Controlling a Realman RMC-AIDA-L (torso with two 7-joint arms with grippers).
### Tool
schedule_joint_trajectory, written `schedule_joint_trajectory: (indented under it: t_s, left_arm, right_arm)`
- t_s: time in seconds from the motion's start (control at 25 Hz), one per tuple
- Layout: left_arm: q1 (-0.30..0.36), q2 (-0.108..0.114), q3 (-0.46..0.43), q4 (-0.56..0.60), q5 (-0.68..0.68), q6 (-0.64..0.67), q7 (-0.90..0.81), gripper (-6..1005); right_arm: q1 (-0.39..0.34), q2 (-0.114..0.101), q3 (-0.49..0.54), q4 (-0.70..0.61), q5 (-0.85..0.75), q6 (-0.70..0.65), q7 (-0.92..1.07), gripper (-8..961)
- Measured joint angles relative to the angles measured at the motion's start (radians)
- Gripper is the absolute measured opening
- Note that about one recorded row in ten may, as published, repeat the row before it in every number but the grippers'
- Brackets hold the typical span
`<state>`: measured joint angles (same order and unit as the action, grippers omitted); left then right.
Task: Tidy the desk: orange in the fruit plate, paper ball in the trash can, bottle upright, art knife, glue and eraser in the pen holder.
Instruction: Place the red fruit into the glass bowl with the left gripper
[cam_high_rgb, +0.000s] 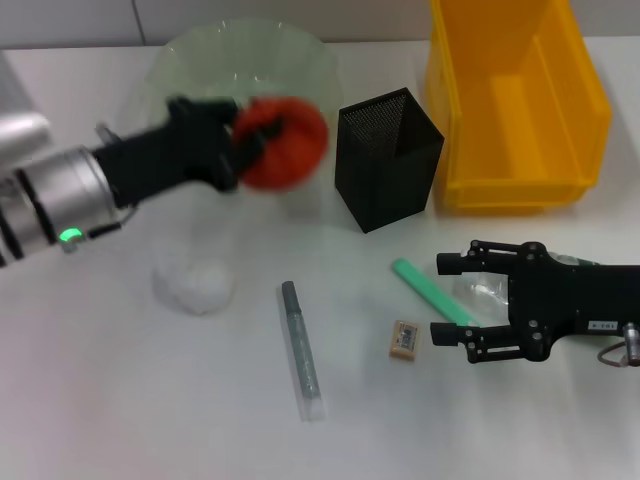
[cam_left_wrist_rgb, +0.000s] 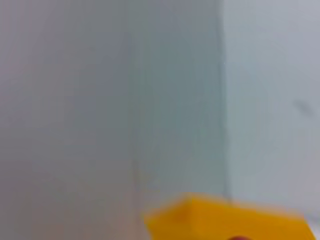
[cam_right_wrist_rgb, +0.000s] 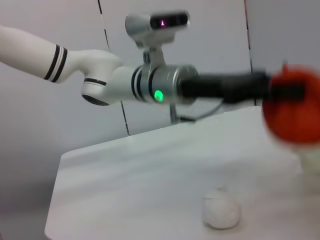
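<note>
Progress of the tidying task. The left end effector (cam_high_rgb: 250, 140) is clamped on the orange (cam_high_rgb: 288, 143) and carries it in the air above the fruit plate (cam_high_rgb: 190, 60); the fruit is not yet set down. The paper ball (cam_high_rgb: 195, 285) lies on the tabletop (cam_high_rgb: 150, 400), well apart from the trash can (cam_high_rgb: 520, 100), which looks empty. The eraser (cam_high_rgb: 404, 338) lies near the pen holder (cam_high_rgb: 388, 160), as do a green stick (cam_high_rgb: 432, 290) and a grey pen-like tool (cam_high_rgb: 302, 350); which is glue and which knife cannot be told. The bottle (cam_high_rgb: 485, 292) lies on its side. The right end effector (cam_high_rgb: 452, 300) sits low over the bottle, jaws spread wide either side of it, gripping nothing.
</note>
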<state>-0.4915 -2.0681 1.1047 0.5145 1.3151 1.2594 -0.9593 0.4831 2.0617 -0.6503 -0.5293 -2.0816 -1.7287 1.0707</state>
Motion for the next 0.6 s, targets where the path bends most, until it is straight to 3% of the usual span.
schedule_joint_trajectory:
  t_s: [0.16, 0.4, 0.6]
  left_arm:
    - [-0.021, -0.004, -0.027, -0.032, -0.147, -0.024, 0.008, 176]
    - [-0.155, -0.01, -0.027, -0.178, -0.292, -0.249, 0.085, 128]
    - [-0.217, -0.012, -0.022, -0.229, -0.329, -0.396, 0.131, 117]
  right_arm:
    - [0.001, 0.0, 0.0, 0.0, 0.0, 0.0, 0.0, 818]
    - [0.002, 0.001, 0.0, 0.0, 0.0, 0.0, 0.0, 818]
    - [0.003, 0.001, 0.0, 0.0, 0.0, 0.0, 0.0, 818]
